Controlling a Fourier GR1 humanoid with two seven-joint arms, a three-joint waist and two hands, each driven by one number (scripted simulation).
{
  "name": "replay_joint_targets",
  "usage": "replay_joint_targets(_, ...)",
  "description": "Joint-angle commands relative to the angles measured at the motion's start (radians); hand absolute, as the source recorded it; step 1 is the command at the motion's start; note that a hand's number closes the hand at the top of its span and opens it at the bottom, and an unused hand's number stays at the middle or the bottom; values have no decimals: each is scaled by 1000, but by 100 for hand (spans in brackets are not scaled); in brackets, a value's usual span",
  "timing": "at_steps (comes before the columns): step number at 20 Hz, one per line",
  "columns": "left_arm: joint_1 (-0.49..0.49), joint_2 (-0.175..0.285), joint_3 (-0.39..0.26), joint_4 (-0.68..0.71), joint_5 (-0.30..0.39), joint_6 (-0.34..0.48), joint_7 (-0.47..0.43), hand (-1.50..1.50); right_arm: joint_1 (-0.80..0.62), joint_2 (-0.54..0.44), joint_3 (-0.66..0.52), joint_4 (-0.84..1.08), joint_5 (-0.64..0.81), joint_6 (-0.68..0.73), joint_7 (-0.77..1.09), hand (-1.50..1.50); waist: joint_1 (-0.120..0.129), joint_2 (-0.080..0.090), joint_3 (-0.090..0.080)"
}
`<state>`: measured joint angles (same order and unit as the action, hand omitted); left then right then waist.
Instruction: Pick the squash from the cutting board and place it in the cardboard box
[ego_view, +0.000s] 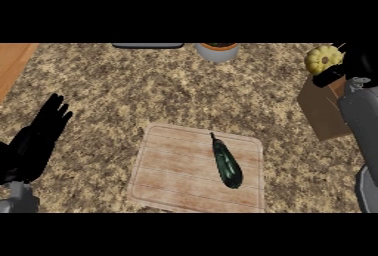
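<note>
A yellow, ribbed squash (323, 57) is up at the far right, above the far corner of the brown cardboard box (322, 112). My right hand (345, 67) curls round the squash from the right and hides part of it. Its grey forearm runs down the right edge over the box. The wooden cutting board (173, 170) lies at the centre front. On it rests a long dark green vegetable (227, 162), pointing away from me. My left hand (40, 132) rests open at the left edge, fingers up, well clear of the board.
A grey bowl (218, 51) with an orange rim stands at the back centre, and a dark flat object (148, 45) lies to its left. A wooden surface (13, 62) borders the speckled counter (148, 95) at the back left.
</note>
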<state>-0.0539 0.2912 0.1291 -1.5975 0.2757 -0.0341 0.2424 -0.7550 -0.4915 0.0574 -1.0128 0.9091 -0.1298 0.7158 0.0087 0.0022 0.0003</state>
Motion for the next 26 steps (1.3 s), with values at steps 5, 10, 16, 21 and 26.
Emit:
replay_joint_targets(5, 42, 7, 29, -62, 33, -28, 26, 0, 95, 30, -107, 132, -89, -10, -51, -150, -2, -2, 0)
replay_joint_targets(10, 43, 21, 60, -22, 37, -64, 1, 0, 168, 44, -140, 101, -137, -103, -248, -150, -6, -3, 0)
replay_joint_targets(16, 37, -15, 21, -59, 5, -13, 32, 0, 94, 107, -289, 20, -231, -368, -260, -150, -9, -5, 1)
replay_joint_targets(21, 49, -17, 28, -42, 1, -23, 16, 0, 187, 85, -403, -128, -372, -410, -338, -150, -25, -7, 0)
replay_joint_targets(26, 37, -46, 25, -38, -29, -3, -1, 0, 345, 35, -459, -298, -458, -318, -306, -150, -18, -4, -1)
